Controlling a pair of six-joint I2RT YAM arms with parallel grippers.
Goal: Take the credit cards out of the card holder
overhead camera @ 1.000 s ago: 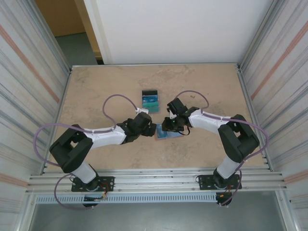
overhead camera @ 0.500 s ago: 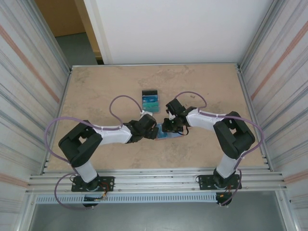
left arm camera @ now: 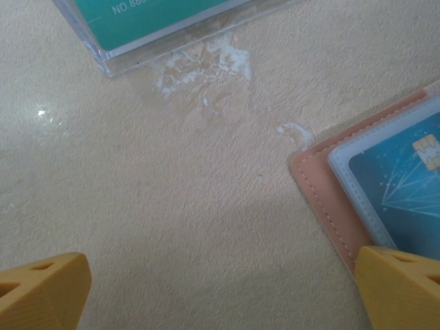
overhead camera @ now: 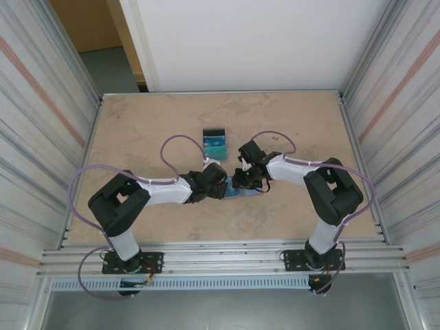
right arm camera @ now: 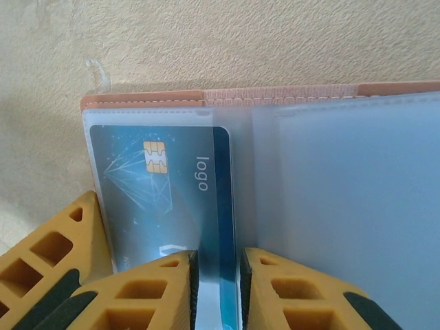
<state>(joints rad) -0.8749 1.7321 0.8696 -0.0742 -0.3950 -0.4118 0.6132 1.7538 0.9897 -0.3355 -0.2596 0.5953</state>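
Here, the card holder (right arm camera: 275,91) is lying open on the grainy beige table (left arm camera: 172,206) between the two arms, its stitched reddish-brown leather rim framing cloudy, pale plastic pockets. A glossy blue credit card (right arm camera: 165,185) with a gold chip is sitting in the pocket by the holder's corner. The right gripper (right arm camera: 216,258) is holding its yellow fingers slightly apart over that card's near edge. The left gripper (left arm camera: 220,289) is hanging spread wide, one finger over the holder's corner. A teal card (left arm camera: 151,20) is lying apart, farther back.
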